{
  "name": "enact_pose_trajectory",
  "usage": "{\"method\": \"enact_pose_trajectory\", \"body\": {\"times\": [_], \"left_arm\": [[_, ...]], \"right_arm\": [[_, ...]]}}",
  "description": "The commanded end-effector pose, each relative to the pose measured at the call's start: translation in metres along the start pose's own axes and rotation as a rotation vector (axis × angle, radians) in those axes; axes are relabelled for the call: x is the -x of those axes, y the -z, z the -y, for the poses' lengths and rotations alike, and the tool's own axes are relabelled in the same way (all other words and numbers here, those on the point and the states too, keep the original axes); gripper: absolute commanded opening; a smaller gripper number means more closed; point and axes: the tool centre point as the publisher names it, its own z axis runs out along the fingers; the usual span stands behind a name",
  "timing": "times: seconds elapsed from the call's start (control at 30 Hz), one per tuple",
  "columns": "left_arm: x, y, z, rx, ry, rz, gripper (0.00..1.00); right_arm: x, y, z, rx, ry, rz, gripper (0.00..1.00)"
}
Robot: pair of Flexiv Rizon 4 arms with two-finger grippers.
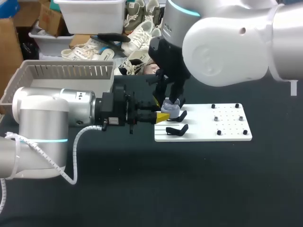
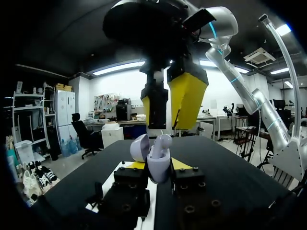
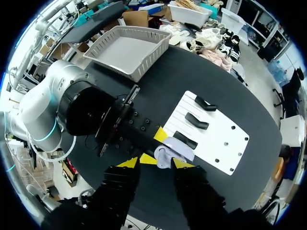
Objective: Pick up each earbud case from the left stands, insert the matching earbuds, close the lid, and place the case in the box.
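- At the left edge of the board (image 1: pixel 227 135), the left gripper (image 1: pixel 160 116) is clenched on the case (image 2: pixel 159 163), one finger on each side. The case is off the stands (image 1: pixel 178 129) and held over the board.
- The right gripper (image 2: pixel 167 105) hangs directly above the case. Its fingers are apart and nothing shows between them.
- Risk, lid strike: the lid (image 2: pixel 140 146) stands open beside the case body. If the right gripper descends off-centre, a finger could hit the lid or the rim and twist the case in the left grasp.
- Risk, unseated earbud: the earbud (image 2: pixel 164 140) appears to stand proud of its well. Closing the lid on it in that state could jam the lid or push the earbud out.
- Risk, slip: the case looks smooth and rounded. A firm downward push could slide it through the left fingers onto the board.
- Risk, collision: the two grippers are very near each other. Any sideways correction could bring their fingers into contact.
- Container, case: it is open, and one earbud seems to sit in it. Whether a second is in place cannot be told.
- Container, box (image 1: pixel 28 75): it sits at the far left, well apart from the case. No case shows in it.
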Motion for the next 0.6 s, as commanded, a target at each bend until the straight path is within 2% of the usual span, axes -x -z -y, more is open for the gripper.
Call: {"method": "enact_pose_trajectory", "body": {"times": [0.03,0.3,0.43,0.6], "left_arm": [[0.000,0.000,0.001,0.002,-0.001,0.001,0.00],[0.000,0.000,0.001,0.002,-0.001,0.001,0.00],[0.000,0.000,0.001,0.002,-0.001,0.001,0.00],[0.000,0.000,0.001,0.002,-0.001,0.001,0.00]], "right_arm": [[-0.013,0.011,-0.005,-0.025,0.010,0.013,0.41],[-0.025,0.020,-0.008,-0.225,-0.011,0.043,0.40],[-0.029,0.016,-0.004,-0.226,-0.028,0.040,0.40],[-0.032,0.014,-0.002,-0.180,-0.042,0.044,0.41]]}}
